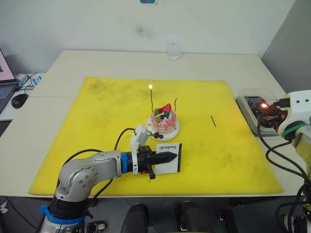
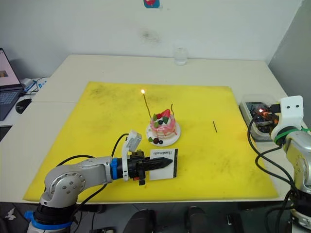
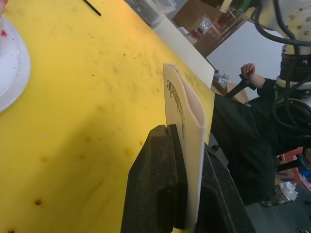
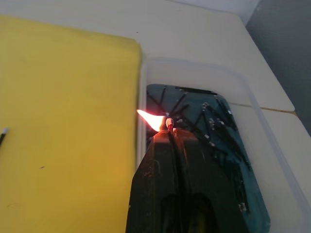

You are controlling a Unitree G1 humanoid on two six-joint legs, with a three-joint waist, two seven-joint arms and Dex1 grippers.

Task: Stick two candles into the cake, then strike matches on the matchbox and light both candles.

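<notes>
The cake (image 1: 164, 122) sits on its white plate mid-mat with two candles stuck in it. The taller candle (image 1: 151, 99) burns with a small flame; the shorter candle (image 1: 175, 103) shows no flame. My left gripper (image 1: 171, 157) is shut on the white matchbox (image 1: 170, 151), holding it above the mat just in front of the cake, as the left wrist view shows the matchbox (image 3: 187, 116). My right gripper (image 4: 170, 132) is shut on a burning match (image 4: 169, 122) over the clear tray (image 4: 204, 73) at the right. One dark match (image 1: 213, 121) lies on the mat.
A yellow mat (image 1: 97, 126) covers the table. The clear tray (image 1: 244, 103) holds dark water and several spent matches. A glass (image 1: 173, 51) stands at the back edge. A laptop and mouse (image 1: 19, 100) lie far left. A person (image 3: 252, 82) sits beyond the table front.
</notes>
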